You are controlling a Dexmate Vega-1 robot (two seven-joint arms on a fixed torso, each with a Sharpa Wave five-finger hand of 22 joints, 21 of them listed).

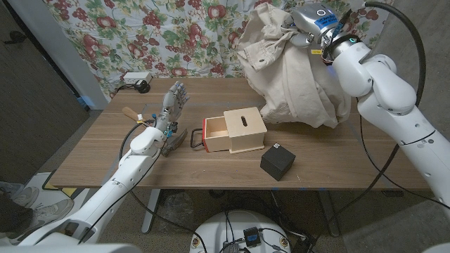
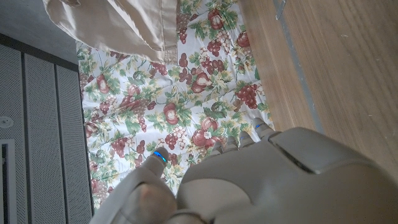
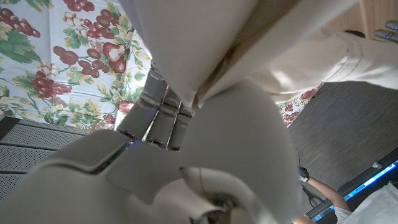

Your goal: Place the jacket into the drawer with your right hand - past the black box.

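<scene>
Right hand (image 1: pixel 309 27) had the cream jacket (image 1: pixel 292 77) gripped by a bunch of fabric at its top, raised over the far right side of the table; the right wrist view confirmed it, fingers (image 3: pixel 163 115) closed around a fold of cloth. Most of the jacket hung below the hand as a bulky mass, and its lower part looked to be resting on or brushing the wooden table (image 1: pixel 105 151) — couldn't tell which. So pickup was done, transport and insertion were not. The small wooden drawer box (image 1: pixel 242 130) sat near table centre with its drawer (image 1: pixel 216 135) pulled out toward the robot's left, red trim on the front, nothing inside as far as the head view showed. The black box (image 1: pixel 277 161) sat just beside the drawer box, on its near right side, apart from the jacket. Remaining, by my read: carry the jacket leftward past the black box, get it over the drawer opening, lower and release. Concern: the jacket looked far bulkier than the drawer, so stuffing would likely be needed, and dragging cloth could knock the black box. Left hand (image 1: pixel 171 107) stood upright near the left side of the table, fingers spread, holding nothing, well clear of the drawer.
</scene>
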